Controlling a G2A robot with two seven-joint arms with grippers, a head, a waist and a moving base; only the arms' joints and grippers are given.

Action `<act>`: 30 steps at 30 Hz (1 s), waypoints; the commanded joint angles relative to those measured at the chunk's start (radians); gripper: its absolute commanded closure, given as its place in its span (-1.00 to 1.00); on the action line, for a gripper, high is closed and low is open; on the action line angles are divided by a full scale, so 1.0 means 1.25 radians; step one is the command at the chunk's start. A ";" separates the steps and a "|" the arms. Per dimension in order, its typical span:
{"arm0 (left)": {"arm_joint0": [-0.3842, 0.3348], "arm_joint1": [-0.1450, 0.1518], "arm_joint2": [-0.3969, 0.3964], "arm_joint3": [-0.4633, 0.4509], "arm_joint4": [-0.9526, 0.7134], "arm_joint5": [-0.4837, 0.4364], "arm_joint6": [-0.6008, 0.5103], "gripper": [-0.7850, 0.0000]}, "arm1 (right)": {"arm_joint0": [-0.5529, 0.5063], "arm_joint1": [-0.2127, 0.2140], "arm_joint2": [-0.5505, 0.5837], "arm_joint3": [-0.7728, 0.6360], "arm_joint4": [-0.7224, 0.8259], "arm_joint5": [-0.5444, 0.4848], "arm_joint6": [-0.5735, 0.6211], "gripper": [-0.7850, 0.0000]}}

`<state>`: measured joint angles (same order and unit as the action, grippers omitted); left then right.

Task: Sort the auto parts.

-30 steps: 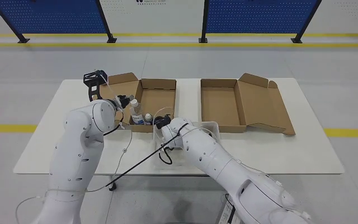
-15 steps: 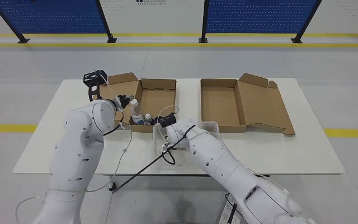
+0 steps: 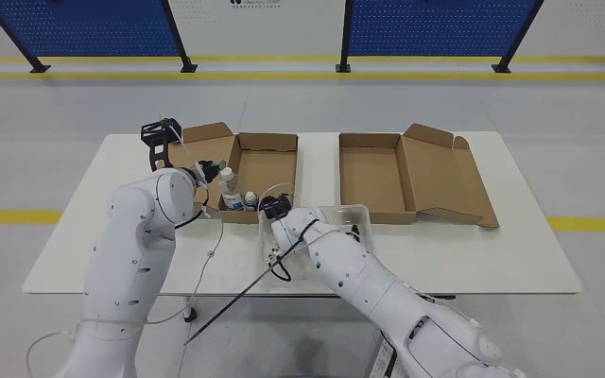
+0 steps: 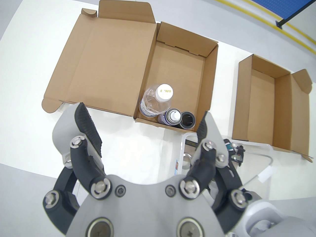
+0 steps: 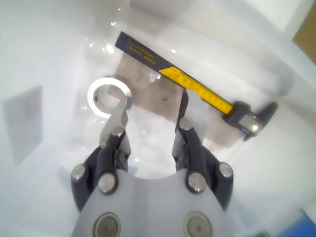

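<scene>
Inside the clear plastic bin (image 5: pixel 49 38) at the near edge of the table (image 3: pixel 529 246), my right gripper (image 5: pixel 153 102) hangs with its jaws spread and nothing between them. One fingertip (image 5: pixel 121 107) overlaps the rim of a metal ring (image 5: pixel 109 82) lying flat on the bin floor. The other stands just beside the yellow beam of a digital caliper (image 5: pixel 197 86), which lies slanted across the floor with its display head toward a corner. I cannot tell whether either tip touches anything. Compared with a second ago, my right arm has shifted a little in the top view: its forward link now sits nearer my body, so more of the bin's rim shows beyond it. The black cable slung from the arm also hangs along a different line. My left gripper (image 4: pixel 142 112) has not moved. It hovers above the table in front of the left cardboard box (image 4: pixel 180 75), jaws wide apart and empty. Along that box's near wall stand a clear bottle with a white cap (image 4: pixel 158 101), a spray can (image 4: pixel 170 117) touching it, and a black tube (image 4: pixel 187 122) just beside the can, all where they were. The right cardboard box (image 4: pixel 264 104) lies open on the far side of the bin, unchanged.
</scene>
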<state>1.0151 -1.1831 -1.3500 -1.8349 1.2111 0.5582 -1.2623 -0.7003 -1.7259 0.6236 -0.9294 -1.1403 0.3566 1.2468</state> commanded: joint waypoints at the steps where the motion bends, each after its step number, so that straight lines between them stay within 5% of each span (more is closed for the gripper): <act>1: 0.000 0.000 0.000 0.000 0.000 0.000 0.000 -1.00 | 0.003 -0.007 -0.006 0.014 0.006 -0.010 -0.007 0.05; 10: 0.000 0.000 0.000 0.000 0.000 0.000 0.000 -1.00 | 0.016 -0.033 -0.017 0.065 0.022 -0.025 -0.024 0.09; 24: 0.000 0.000 0.000 0.000 0.000 0.000 0.000 -1.00 | 0.023 -0.052 -0.001 0.116 0.043 -0.041 -0.040 0.44; 30: 0.000 0.000 0.000 0.000 0.000 0.000 0.000 -1.00 | 0.024 -0.054 0.013 0.125 0.043 -0.042 -0.046 0.98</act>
<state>1.0151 -1.1831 -1.3500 -1.8349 1.2111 0.5582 -1.2623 -0.6704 -1.7939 0.6355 -0.7741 -1.0855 0.3033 1.1910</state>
